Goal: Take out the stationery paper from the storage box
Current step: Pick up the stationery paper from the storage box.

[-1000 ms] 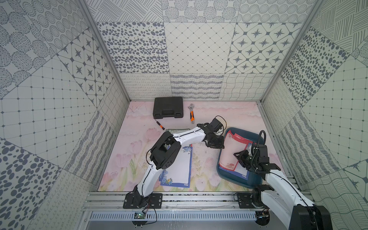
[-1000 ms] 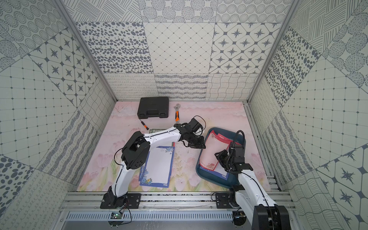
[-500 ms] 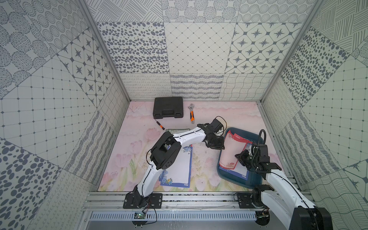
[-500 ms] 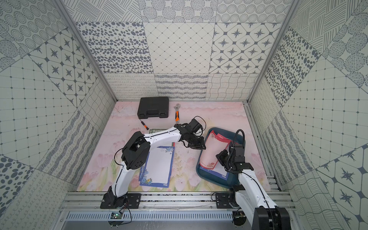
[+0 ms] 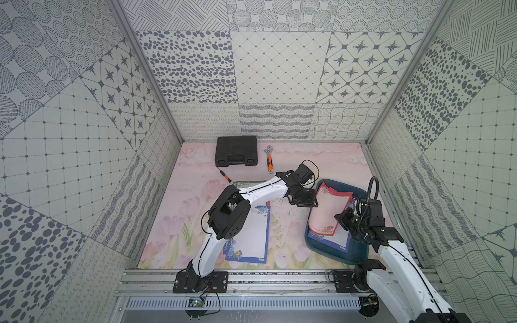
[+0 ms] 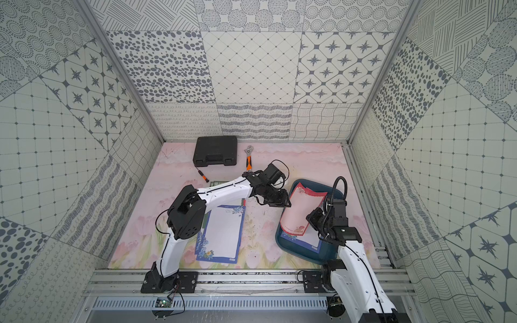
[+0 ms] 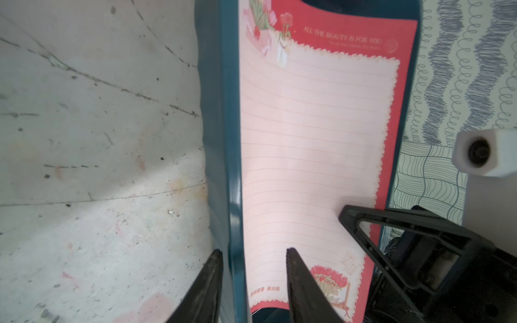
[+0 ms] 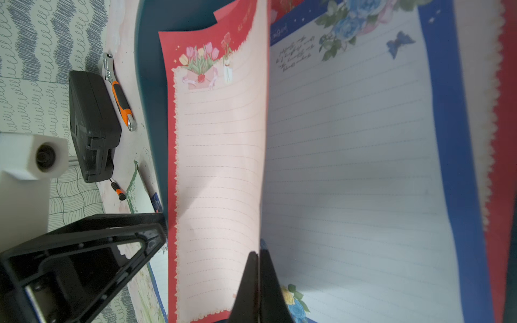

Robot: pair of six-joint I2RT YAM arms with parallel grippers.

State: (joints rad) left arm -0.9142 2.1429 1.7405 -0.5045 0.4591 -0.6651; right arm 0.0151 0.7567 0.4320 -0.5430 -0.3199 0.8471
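Bare mat [image 5: 288, 232] between blue sheet [image 5: 251, 237], storage box [image 5: 358, 250]

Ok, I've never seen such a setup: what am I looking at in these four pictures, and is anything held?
A left arm and a right arm, both white, are bolted at the table's near edge, each ending in a two-fingered pincer. Two pictures look down from twin overhead cameras; two come from a camera on each wrist. The right pincer is shut on a red sheet, curling it up from the teal box; a blue sheet lies beneath. The left pincer is open, its fingers astride the box's wall. On the table lie a second blue sheet, a black case, a wrench and a screwdriver.
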